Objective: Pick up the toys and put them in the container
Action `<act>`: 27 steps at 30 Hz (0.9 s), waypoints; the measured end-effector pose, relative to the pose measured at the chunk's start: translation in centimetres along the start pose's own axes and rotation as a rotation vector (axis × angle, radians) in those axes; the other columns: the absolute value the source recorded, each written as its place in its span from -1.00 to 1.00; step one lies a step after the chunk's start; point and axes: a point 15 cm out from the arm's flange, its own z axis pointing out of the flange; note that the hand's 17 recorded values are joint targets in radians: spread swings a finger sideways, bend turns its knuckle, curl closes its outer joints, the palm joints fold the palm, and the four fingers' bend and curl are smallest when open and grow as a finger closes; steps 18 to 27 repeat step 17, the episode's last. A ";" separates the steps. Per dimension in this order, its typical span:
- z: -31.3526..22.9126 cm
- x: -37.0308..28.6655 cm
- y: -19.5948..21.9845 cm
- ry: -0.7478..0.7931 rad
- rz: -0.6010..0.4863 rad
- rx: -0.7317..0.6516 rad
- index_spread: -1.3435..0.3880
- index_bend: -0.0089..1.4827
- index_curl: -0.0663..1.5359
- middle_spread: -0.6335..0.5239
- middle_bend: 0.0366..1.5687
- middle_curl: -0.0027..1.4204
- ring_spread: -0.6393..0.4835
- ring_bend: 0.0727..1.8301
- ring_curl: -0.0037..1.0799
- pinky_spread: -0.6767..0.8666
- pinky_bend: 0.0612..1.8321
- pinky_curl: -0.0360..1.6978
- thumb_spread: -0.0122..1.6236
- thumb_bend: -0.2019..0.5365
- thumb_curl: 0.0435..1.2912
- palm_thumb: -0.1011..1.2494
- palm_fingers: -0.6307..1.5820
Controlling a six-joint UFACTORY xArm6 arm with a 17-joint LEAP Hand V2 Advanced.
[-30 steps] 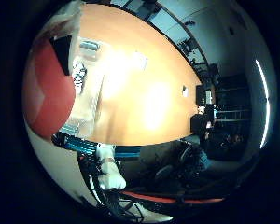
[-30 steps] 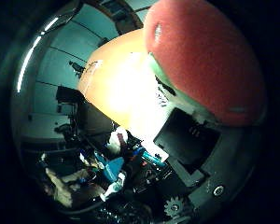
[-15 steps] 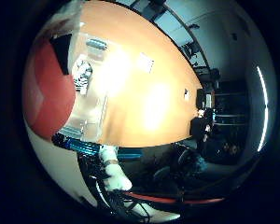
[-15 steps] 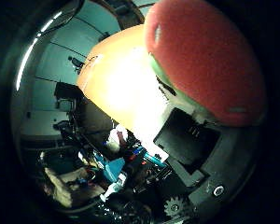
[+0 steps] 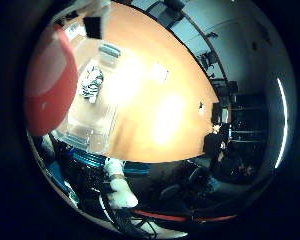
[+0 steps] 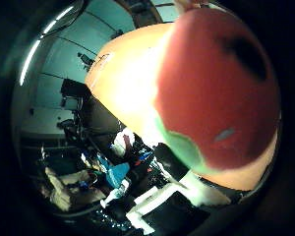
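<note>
Watermelon-slice toy (image 6: 216,93), red with a green and pale rim and a dark seed mark, fills much of the thumb-side palm view, so it sits very close against the palm. The same red toy shows at the edge of the little-finger-side view as a large red curve. White and black parts of the hand (image 6: 162,206) reach in beside the toy, and another of its fingers (image 5: 96,20) reaches in at the rim of the other view, but the pictures do not show clearly how the fingers lie round the toy, so I cannot tell whether the hand is gripping it or merely close to it.

Beyond the toy lies a long orange-brown table (image 5: 160,115), bright with glare in two patches. On it, just beside the red toy as seen from the palm, stands a clear plastic container (image 5: 92,120), rectangular with see-through walls. Inside the container, toward one end, lies a small black-and-white striped toy (image 5: 91,84). A small pale flat thing (image 5: 160,72) lies on the tabletop farther along, well apart from the container, and a small dark thing (image 5: 201,106) sits near the table's far edge.

Past the table's near edge are blue-teal parts and a white part of the arm (image 5: 117,182). Farther off the room is dim, with dark chairs (image 5: 217,145) round the far end of the table and a long strip light (image 5: 279,122) on the ceiling.
</note>
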 end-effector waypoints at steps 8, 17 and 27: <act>-0.3 -0.5 0.1 -0.019 -0.012 0.008 0.12 -0.78 -0.48 0.13 -0.73 -0.46 0.45 -0.53 -0.40 0.54 -0.43 -0.30 0.36 -0.51 -0.60 -0.07 -0.35; -0.7 1.6 0.2 -0.012 0.034 0.016 0.14 -0.77 -0.54 0.12 -0.76 -0.51 0.43 -0.57 -0.49 0.52 -0.49 -0.43 0.37 -0.51 -0.62 -0.05 -0.28; -0.7 1.6 0.2 -0.012 0.034 0.016 0.14 -0.77 -0.54 0.12 -0.76 -0.51 0.43 -0.57 -0.49 0.52 -0.49 -0.43 0.37 -0.51 -0.62 -0.05 -0.28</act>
